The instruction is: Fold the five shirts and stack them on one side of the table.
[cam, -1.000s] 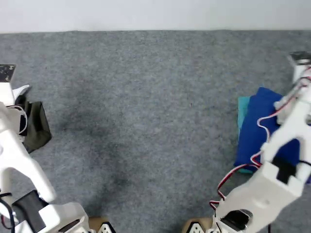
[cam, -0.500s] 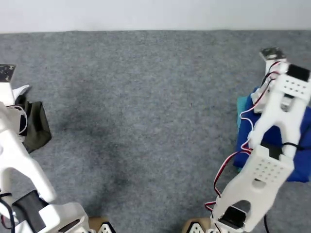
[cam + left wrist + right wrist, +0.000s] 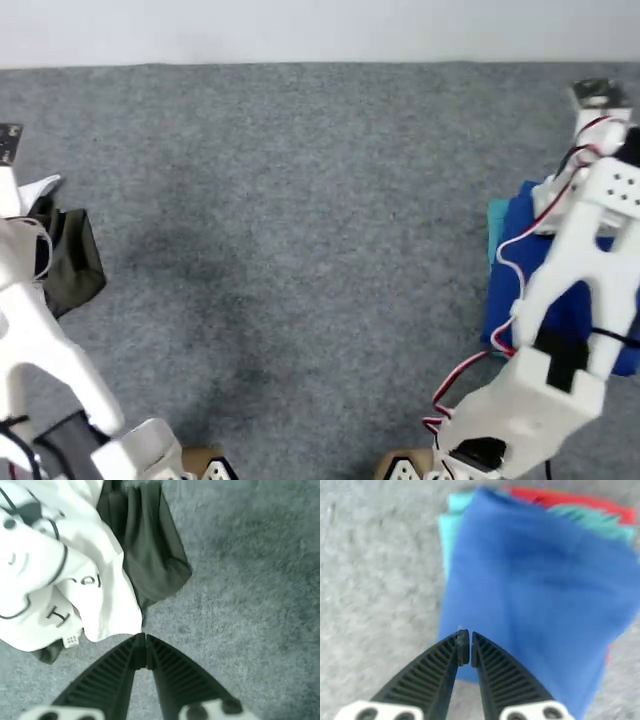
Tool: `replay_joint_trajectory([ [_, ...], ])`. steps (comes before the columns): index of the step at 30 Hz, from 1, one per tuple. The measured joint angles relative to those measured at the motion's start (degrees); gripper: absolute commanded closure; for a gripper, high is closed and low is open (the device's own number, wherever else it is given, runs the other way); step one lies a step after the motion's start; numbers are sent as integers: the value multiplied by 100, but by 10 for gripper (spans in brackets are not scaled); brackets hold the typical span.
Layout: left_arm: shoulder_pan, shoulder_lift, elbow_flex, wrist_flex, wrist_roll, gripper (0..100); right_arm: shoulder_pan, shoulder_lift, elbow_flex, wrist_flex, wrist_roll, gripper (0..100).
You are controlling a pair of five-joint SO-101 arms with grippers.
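Grey felt-like table cover (image 3: 300, 250) — a plain pale wall (image 3: 320, 30) runs behind it.

Table (image 3: 300, 250), grey felt top: folded stack, blue shirt (image 3: 535, 580) uppermost, at right edge; dark shirt (image 3: 75, 260) and white shirt (image 3: 50, 565) heaped at left edge.

A robotics lab bench: grey felt tabletop (image 3: 300, 200) carrying two white printed arms (image 3: 560, 330).
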Motion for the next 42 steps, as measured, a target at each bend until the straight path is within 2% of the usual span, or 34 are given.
replay_joint_trajectory([
  [5,-334,695,0,-18,-554,842,-88,-835,1301,9,-167,990],
  [11,-870,1495,0,-440,-1415,836,-88,-1618,2760,9,-185,990],
  [16,-1257,2295,0,-1046,-1952,836,-88,-2154,3358,9,-185,990],
  [25,-1319,3560,0,-1908,-2040,844,-88,-2796,3991,9,-185,990],
  [27,-1319,3798,-18,-1960,-2040,874,-88,-2963,4185,9,-185,990],
  [30,-1284,4018,-70,-2022,-2040,983,-88,-3270,4484,9,-185,990],
  [34,-1257,4149,-62,-2066,-2040,996,-88,-3727,4782,9,-185,990],
  [42,-1327,3631,-1046,-1029,-1952,996,-88,-4607,5152,9,-185,990],
])
